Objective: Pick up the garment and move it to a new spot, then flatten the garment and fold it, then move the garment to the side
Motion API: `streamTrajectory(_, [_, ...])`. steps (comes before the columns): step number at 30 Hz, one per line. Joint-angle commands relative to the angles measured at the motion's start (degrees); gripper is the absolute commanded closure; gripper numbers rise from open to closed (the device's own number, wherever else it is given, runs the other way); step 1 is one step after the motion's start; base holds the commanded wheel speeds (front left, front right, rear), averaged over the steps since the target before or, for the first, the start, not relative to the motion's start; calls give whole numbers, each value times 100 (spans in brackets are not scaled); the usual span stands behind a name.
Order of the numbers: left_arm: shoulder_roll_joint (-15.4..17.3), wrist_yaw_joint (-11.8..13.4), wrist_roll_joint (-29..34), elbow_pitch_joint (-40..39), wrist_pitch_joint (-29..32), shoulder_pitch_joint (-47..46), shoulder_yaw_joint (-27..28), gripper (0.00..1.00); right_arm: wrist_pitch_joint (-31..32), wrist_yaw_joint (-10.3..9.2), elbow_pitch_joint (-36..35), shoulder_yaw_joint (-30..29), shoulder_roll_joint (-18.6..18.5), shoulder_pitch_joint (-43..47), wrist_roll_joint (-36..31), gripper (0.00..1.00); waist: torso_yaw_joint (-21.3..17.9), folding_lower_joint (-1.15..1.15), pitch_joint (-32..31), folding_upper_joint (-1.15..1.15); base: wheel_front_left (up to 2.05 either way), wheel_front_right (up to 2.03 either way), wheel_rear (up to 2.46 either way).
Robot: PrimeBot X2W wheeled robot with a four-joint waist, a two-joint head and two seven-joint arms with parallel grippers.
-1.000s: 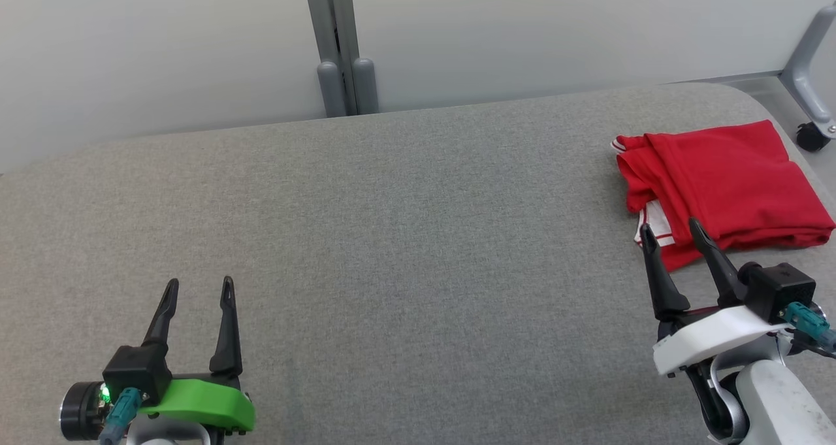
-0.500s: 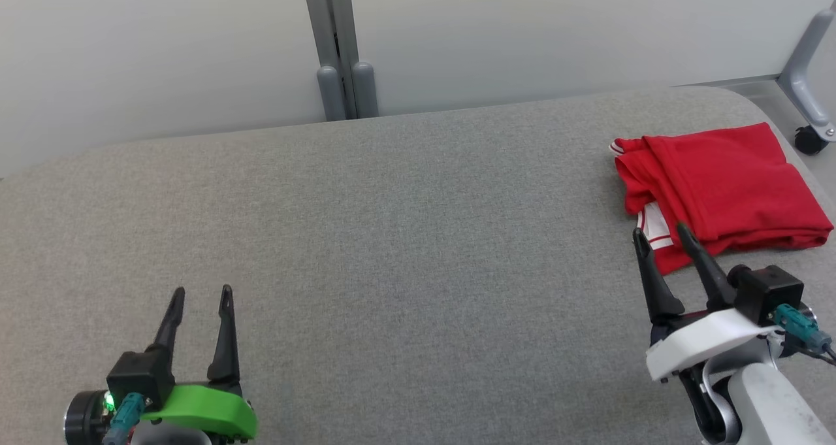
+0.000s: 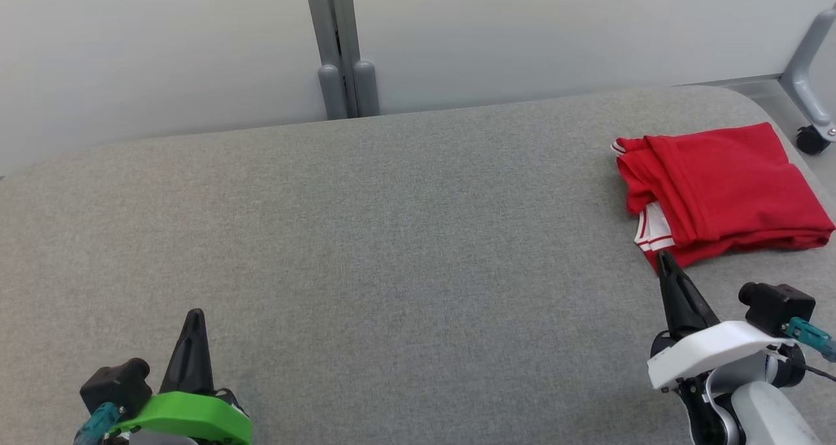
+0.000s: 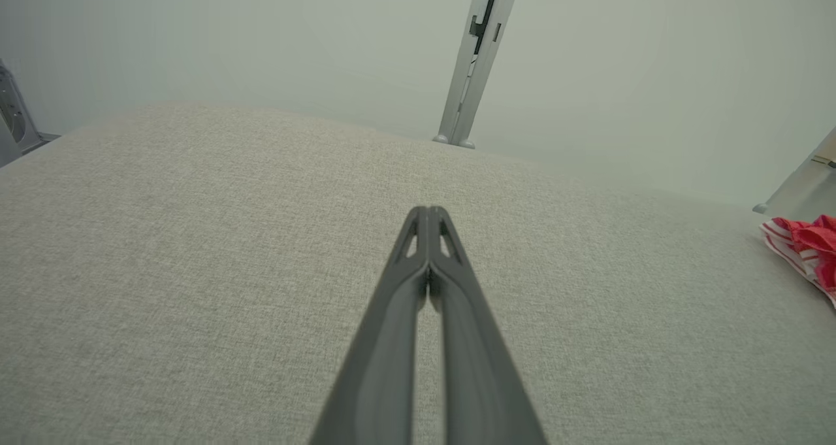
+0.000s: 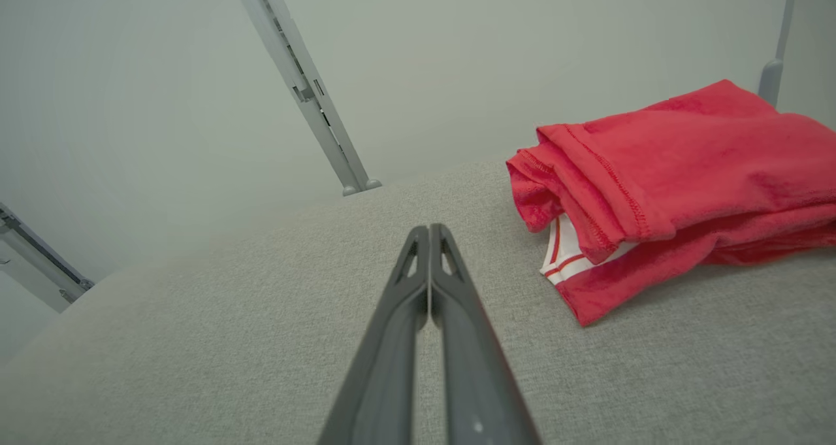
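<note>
Left gripper (image 3: 194,319): fingers pressed together, nothing held, over the grey padded table (image 3: 405,236), bare cloth surface ahead of its tips. Red garment (image 3: 725,183) sits well off to its right. Right gripper (image 3: 665,260): also fully closed, empty. Garment is folded and lying on the table just ahead and right of this gripper's tips, near but not touching in the right wrist view. White red-striped trim pokes out at the corner nearest the tips.
</note>
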Motion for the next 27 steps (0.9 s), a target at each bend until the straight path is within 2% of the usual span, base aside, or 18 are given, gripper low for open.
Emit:
streamTrajectory(1, [24, -18, -280, -111, 42, -149, 43, 100, 47, 0, -115, -80, -6, -88, 237, 100, 2, 0, 1, 0, 0, 0, 0])
streamTrajectory(27, [12, -54, -2643, -207, 604, -268, 166, 100, 642, 0, -205, -491, 260, -30, 2248, 100, 40, 0, 16, 0, 0, 0, 0])
